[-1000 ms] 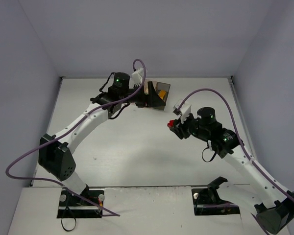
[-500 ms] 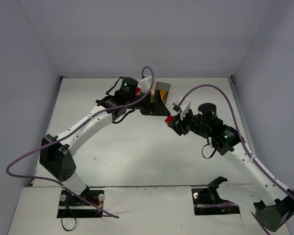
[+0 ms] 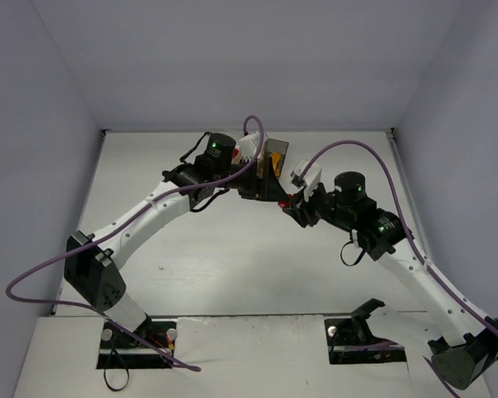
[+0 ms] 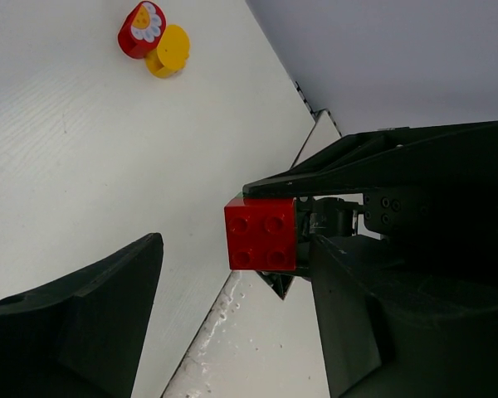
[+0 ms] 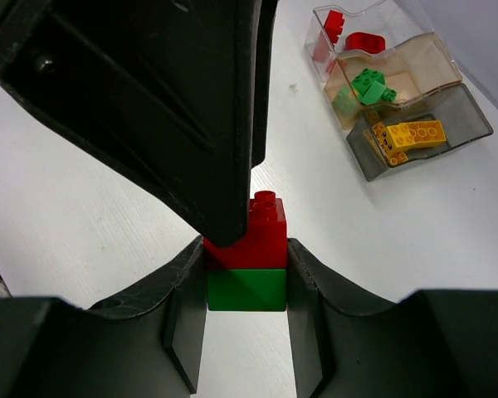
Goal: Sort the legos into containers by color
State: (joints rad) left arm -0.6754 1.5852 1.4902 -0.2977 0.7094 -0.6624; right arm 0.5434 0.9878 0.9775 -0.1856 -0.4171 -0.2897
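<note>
My right gripper [image 5: 247, 249] is shut on a stack of two legos, a red brick [image 5: 261, 232] on a green brick [image 5: 247, 288], held above the table. In the top view this gripper [image 3: 295, 202] is at mid-table. My left gripper [image 4: 232, 278] is open, and the red brick [image 4: 261, 234] sits between its fingertips, close to the right finger. One left finger [image 5: 191, 108] overlaps the red brick's upper left corner. The containers stand in a row: clear [image 5: 349, 33] with red legos, orange [image 5: 398, 79] with green, dark grey [image 5: 423, 137] with yellow.
A red and a yellow round piece [image 4: 153, 40] lie together on the white table. In the top view the containers [image 3: 274, 153] sit behind the left wrist, partly hidden by it. Grey walls enclose the table on three sides.
My left gripper has moved away from the containers, and met the right gripper. My right gripper has moved slightly up and left with the stack still in it.
</note>
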